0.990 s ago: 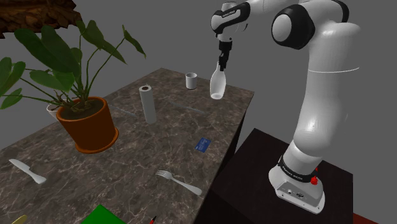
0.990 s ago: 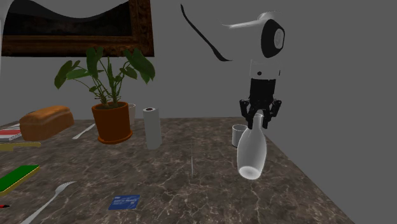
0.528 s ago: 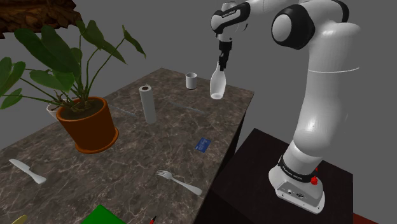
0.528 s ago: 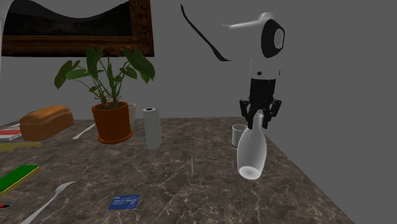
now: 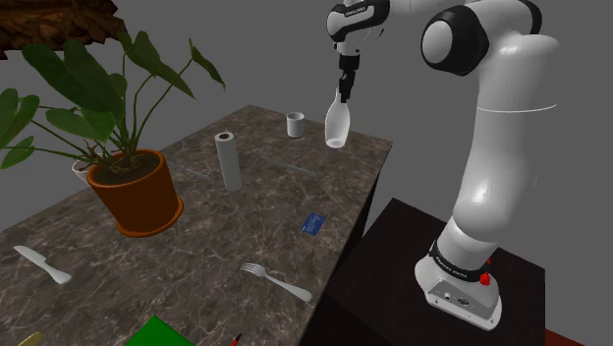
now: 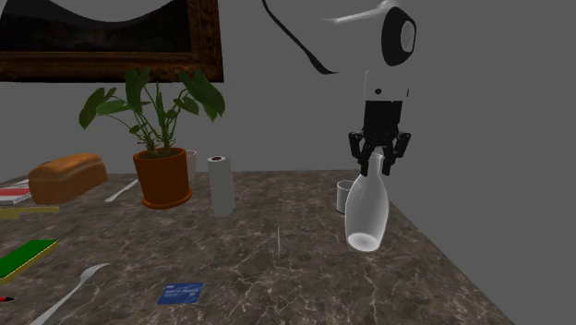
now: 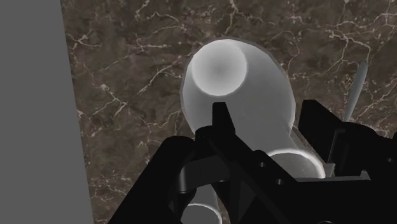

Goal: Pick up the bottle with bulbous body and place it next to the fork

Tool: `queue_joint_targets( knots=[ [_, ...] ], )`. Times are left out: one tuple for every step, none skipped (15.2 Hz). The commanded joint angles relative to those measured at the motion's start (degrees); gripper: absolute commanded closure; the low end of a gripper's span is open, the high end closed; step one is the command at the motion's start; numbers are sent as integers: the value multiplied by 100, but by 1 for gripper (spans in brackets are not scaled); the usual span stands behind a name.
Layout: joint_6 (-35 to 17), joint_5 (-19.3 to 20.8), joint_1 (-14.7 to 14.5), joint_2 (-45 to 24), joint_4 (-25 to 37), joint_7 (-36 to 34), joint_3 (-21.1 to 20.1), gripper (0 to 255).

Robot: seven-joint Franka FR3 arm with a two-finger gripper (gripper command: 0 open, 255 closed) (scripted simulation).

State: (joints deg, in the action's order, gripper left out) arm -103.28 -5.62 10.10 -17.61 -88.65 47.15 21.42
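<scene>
A pale, translucent bottle with a bulbous body [image 5: 336, 123] hangs upright above the far corner of the dark marble table [image 5: 196, 246]. My black gripper [image 5: 343, 93] is shut on its thin neck from above. In the second exterior view the bottle [image 6: 367, 217] dangles under the gripper [image 6: 377, 164], its base clear of the tabletop. The wrist view looks down the bottle [image 7: 242, 89] past the gripper [image 7: 264, 137], with the neck clasped between the fingers. A silver fork [image 5: 278, 280] lies near the table's front edge, far from the bottle; it also lies in the second exterior view's lower left [image 6: 69, 291].
A white cup [image 5: 295, 124] stands just behind the bottle. A roll of paper [image 5: 229, 160], a potted plant [image 5: 136, 192], a blue card [image 5: 313, 223], a knife [image 5: 41, 263] and a green book [image 5: 157, 332] are spread over the table. A loaf of bread [image 6: 66, 175] sits further off.
The gripper has risen a little with the bottle in it, so the bottle's base hangs slightly higher above the table. Nothing else has moved.
</scene>
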Motion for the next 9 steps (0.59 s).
queue_joint_targets(
  knots=[
    [177, 4, 9, 2, 177, -5, 5, 255],
    [253, 6, 13, 4, 251, -7, 7, 255],
    [330, 7, 17, 5, 328, -8, 9, 255],
    [407, 7, 22, 4, 406, -9, 11, 255],
    [485, 7, 27, 2, 487, -9, 13, 255],
    [564, 7, 33, -2, 570, -10, 14, 255],
    [644, 5, 39, -8, 655, -10, 16, 255],
    [724, 3, 46, -16, 743, -10, 18, 255],
    [806, 1, 54, -25, 833, -9, 20, 255]
  ],
)
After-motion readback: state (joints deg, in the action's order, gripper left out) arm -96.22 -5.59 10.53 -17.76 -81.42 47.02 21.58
